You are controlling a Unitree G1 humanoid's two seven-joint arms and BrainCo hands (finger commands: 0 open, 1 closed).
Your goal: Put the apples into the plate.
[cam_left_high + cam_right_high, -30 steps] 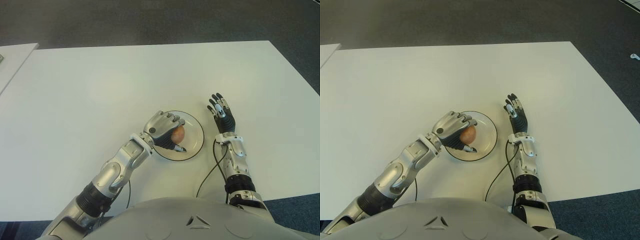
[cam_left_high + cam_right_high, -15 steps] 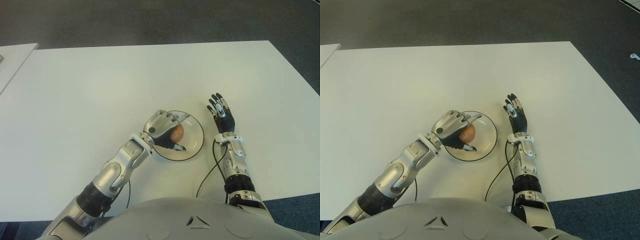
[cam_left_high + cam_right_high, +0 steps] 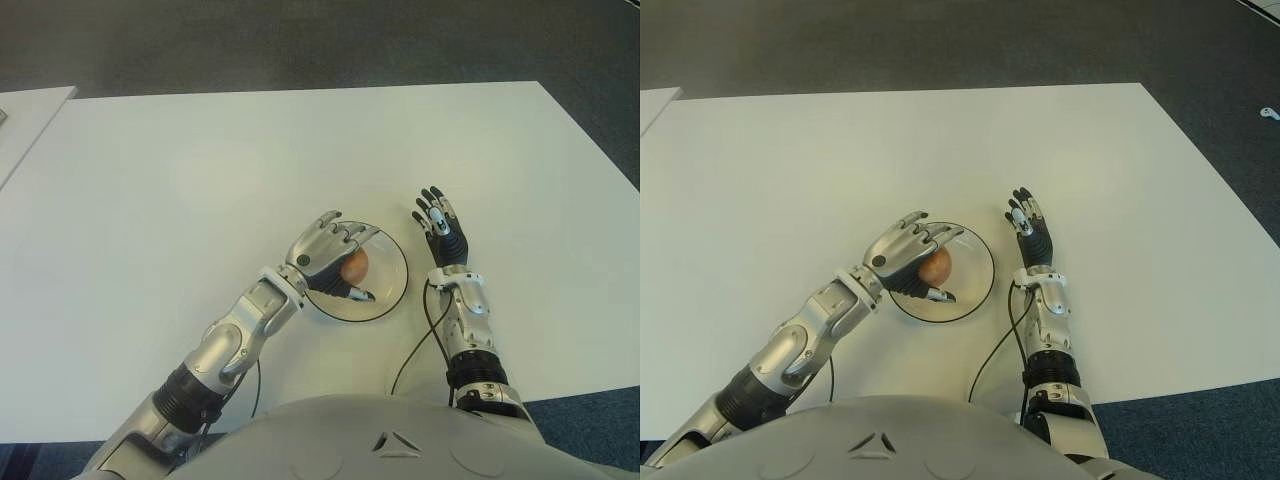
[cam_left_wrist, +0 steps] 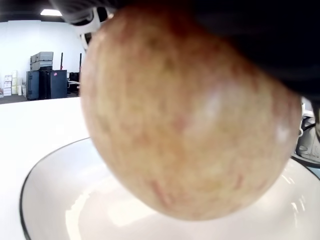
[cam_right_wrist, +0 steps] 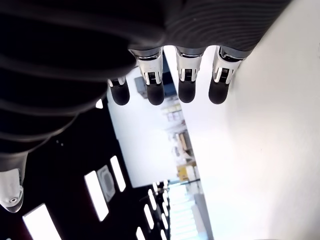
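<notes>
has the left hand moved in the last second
Yes. The left hand stays over the plate, but its fingers have lifted and spread away from the apple, which is still in the hand, just above the plate.

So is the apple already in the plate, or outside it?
Not in the plate yet. The apple is still above the plate, in the left hand, fingers spread.
</notes>
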